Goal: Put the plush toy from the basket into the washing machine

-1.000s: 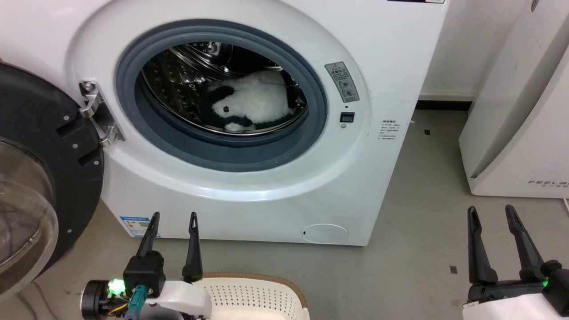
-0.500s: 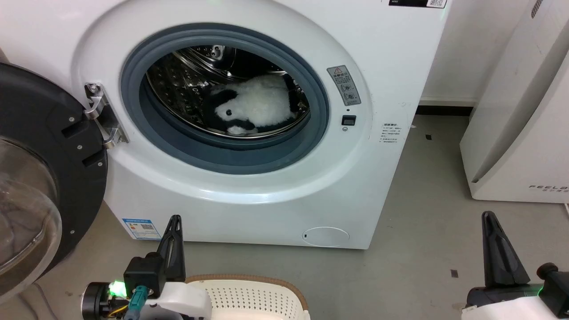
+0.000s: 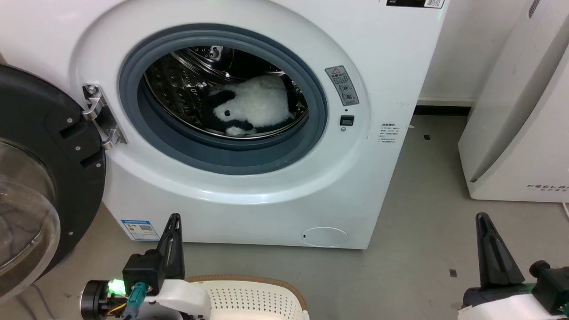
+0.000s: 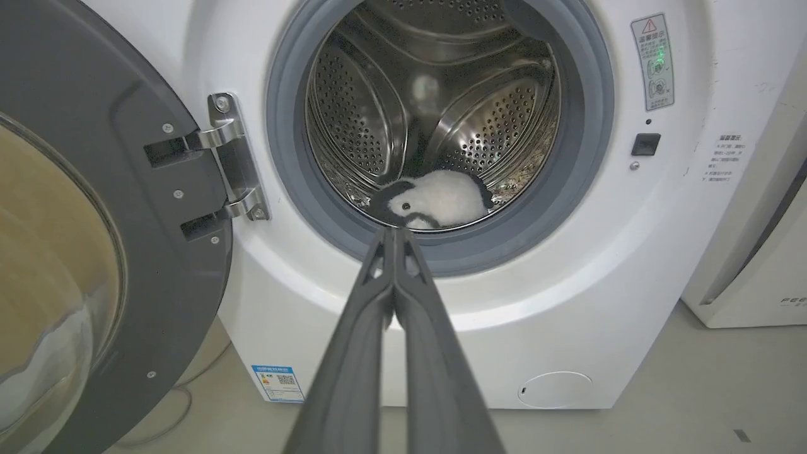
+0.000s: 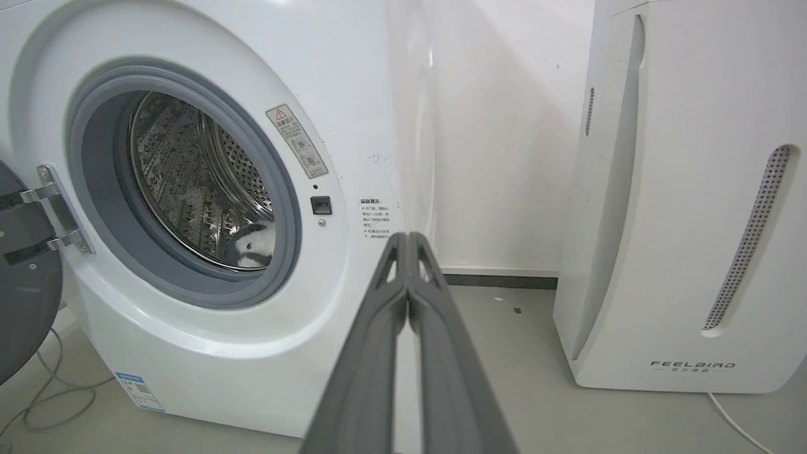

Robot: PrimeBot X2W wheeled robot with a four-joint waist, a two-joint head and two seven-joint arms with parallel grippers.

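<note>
While both arms hang low before the machine, we can call the main job done. The fluffy white plush toy with dark grey-black patches (image 3: 255, 104) lies inside the shiny steel drum (image 3: 178, 84) of the large white front-loading washing machine (image 3: 249, 191). It sits well past the grey rubber door seal (image 3: 249, 155), and nothing we can see of it drapes over the lip.

Down by the left wrist we have the cream-white perforated plastic laundry basket with its brown woven-look rim (image 3: 249, 279), and the part we see holds nothing. The black-framed round glass door (image 3: 66, 146) stands swung wide. By our reckoning little is left, and shutting that door is not something the task asks for.

Now the claws! The left claw (image 3: 174, 218) is clenched, its fingers pressed flat together on nothing, and the right claw (image 3: 483, 218) is clamped on empty air too.

From the left claw the toy lies up and ahead, well apart, deep in the drum. Along that claw's own fingers it sits almost dead in line, just beyond the tips (image 4: 394, 232). From the right claw (image 5: 408, 236) it is far off to that claw's left, peeking over the seal.
</note>
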